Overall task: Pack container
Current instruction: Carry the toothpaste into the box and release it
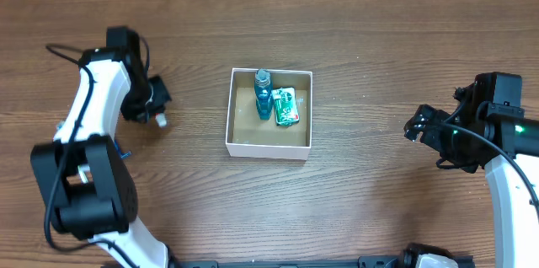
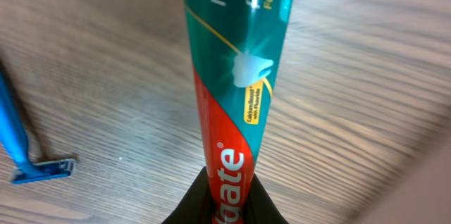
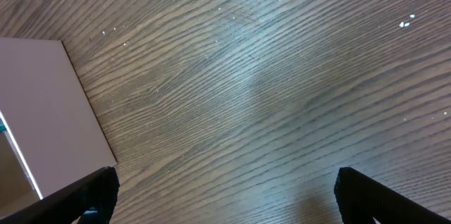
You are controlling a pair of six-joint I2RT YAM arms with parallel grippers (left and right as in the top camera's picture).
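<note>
The container (image 1: 268, 147) sits mid-table, a square white-walled box with a brown inside; its wall also shows at the left of the right wrist view (image 3: 42, 111). Inside it lie a blue bottle (image 1: 262, 93) and a green packet (image 1: 285, 105). My left gripper (image 1: 153, 104) is at the left of the table, shut on a red and green toothpaste tube (image 2: 236, 76), which is held above the wood. A blue razor (image 2: 21, 146) lies on the table left of the tube. My right gripper (image 3: 222, 196) is open and empty, right of the container.
The wooden table (image 1: 379, 57) has bare wood around the container. The left arm's base (image 1: 84, 192) stands at the front left. The right arm (image 1: 505, 167) comes in at the front right.
</note>
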